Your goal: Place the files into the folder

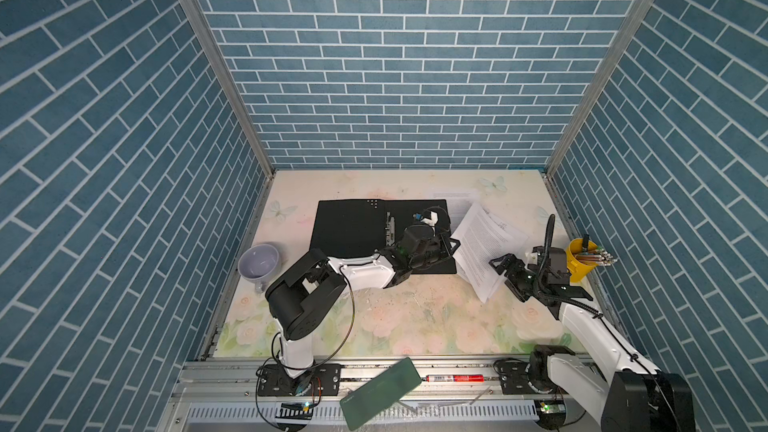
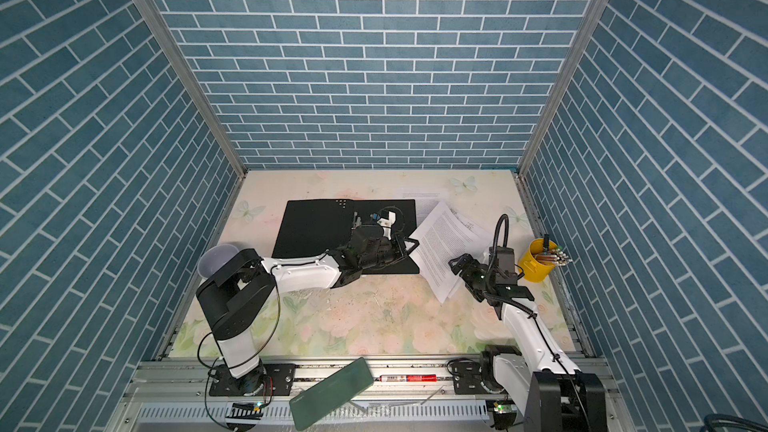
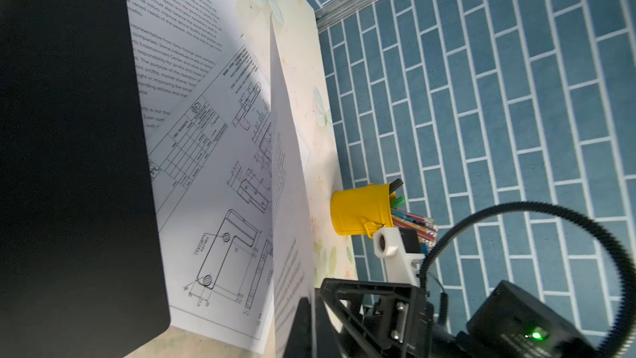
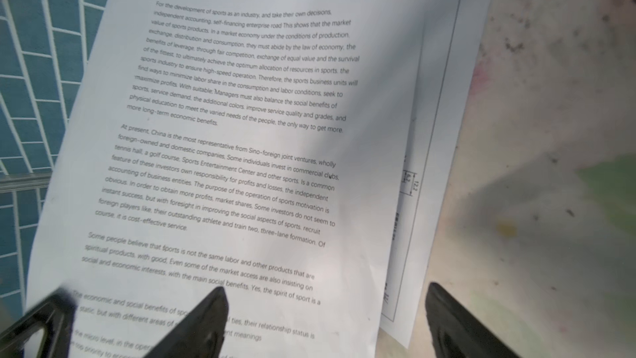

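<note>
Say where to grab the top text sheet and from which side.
Pinch the text sheet at its right edge, from the yellow cup side. That edge is lifted off the drawing sheet, so a jaw should slip under; the right gripper is there, jaws open.

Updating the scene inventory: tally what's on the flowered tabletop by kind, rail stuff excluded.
Paper sheets: 3
Folder: 1
Mug: 1
Yellow pen pot: 1
Total: 6

Lab robot booth: brick-print walls (image 1: pixel 399 76), aluminium frame (image 1: pixel 220 76), floral tabletop (image 1: pixel 415 317), mounting rail (image 1: pixel 457 365).
</note>
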Available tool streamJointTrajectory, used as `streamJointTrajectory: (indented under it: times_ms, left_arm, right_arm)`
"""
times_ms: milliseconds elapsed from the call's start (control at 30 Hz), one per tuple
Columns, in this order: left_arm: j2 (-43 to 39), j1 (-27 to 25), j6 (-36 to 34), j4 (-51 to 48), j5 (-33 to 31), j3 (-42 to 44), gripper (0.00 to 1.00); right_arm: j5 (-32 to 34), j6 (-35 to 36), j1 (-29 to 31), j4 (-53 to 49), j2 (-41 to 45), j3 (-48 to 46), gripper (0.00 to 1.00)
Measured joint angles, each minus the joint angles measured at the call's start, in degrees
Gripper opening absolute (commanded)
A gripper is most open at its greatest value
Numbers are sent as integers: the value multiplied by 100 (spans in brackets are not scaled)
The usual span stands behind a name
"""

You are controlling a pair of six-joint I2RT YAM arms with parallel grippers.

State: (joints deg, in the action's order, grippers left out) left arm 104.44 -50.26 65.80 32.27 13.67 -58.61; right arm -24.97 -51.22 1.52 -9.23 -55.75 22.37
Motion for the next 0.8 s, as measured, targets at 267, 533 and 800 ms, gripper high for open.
streamJointTrajectory:
  times_ms: [267, 533, 800]
  left_arm:
    - [4, 0, 387, 435, -66, 28, 0]
    - [26, -17, 645, 761, -101, 28, 0]
    - [131, -46, 868, 1113, -175, 39, 0]
  right_arm:
    - [-284, -295, -66, 669, -22, -243, 89]
    - [-448, -671, -116, 1366, -190, -542, 88]
    - [-518, -1010, -155, 2273, -557, -638, 84]
